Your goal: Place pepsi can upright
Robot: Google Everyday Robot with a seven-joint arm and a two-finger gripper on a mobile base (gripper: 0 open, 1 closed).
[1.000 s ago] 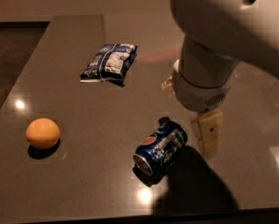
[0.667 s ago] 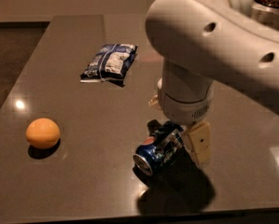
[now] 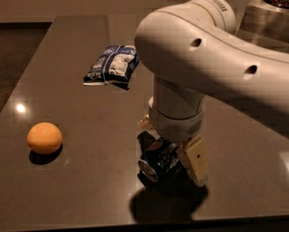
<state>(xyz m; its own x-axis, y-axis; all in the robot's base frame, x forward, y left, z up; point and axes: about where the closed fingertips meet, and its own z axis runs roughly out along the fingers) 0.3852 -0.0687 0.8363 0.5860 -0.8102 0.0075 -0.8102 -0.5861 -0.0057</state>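
Note:
The pepsi can [image 3: 156, 164] lies on its side on the dark table [image 3: 86, 187], its silver end facing the front left. My gripper [image 3: 171, 148] has come down over it from above. One pale finger [image 3: 197, 162] stands against the can's right side; the other is mostly hidden behind the can on its far left. The jaws straddle the can and look open. The big white arm [image 3: 207, 66] covers the can's far end.
An orange [image 3: 44, 137] sits at the front left. A blue-and-white snack bag [image 3: 111, 64] lies flat further back. A metal container [image 3: 269, 18] stands at the back right. The table's front edge runs close below the can.
The arm has swung left and down, and the gripper has moved from beside the can to astride it. The can has hardly moved.

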